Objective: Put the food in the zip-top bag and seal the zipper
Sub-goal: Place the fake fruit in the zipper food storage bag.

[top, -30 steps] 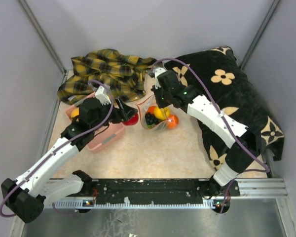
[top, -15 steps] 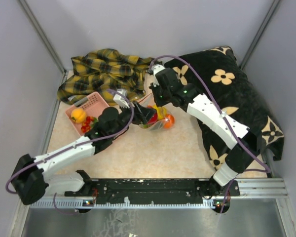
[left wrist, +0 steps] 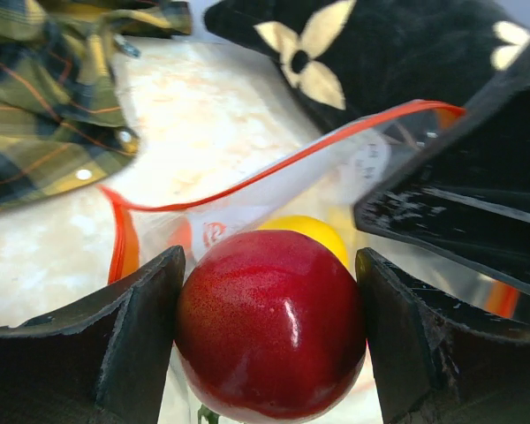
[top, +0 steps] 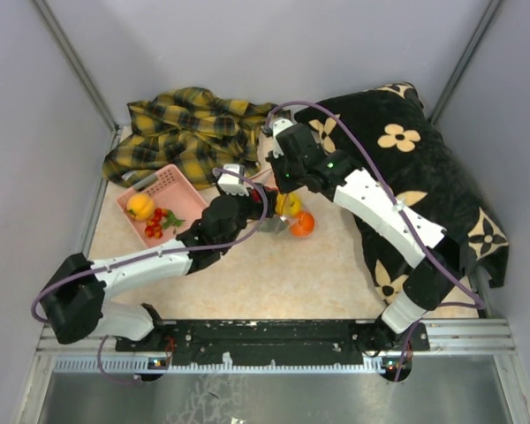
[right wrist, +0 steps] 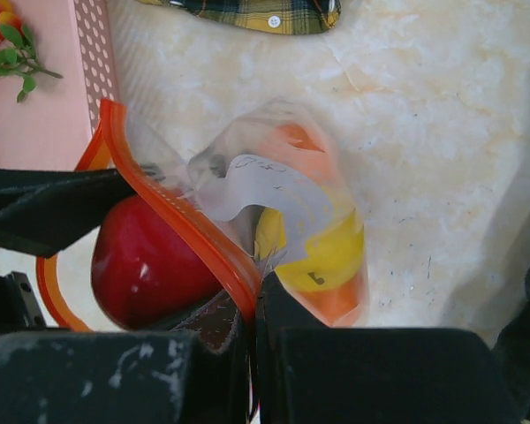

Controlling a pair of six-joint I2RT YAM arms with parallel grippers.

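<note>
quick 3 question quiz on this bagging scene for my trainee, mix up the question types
1. True or false: the left hand grips the red apple.
2. What does the right hand pinch? A) the red apple B) the zipper of the zip-top bag C) nothing
3. Name one fruit already inside that bag.

Key: 1 true; 2 B; 3 the yellow lemon (an orange ball also counts).
</note>
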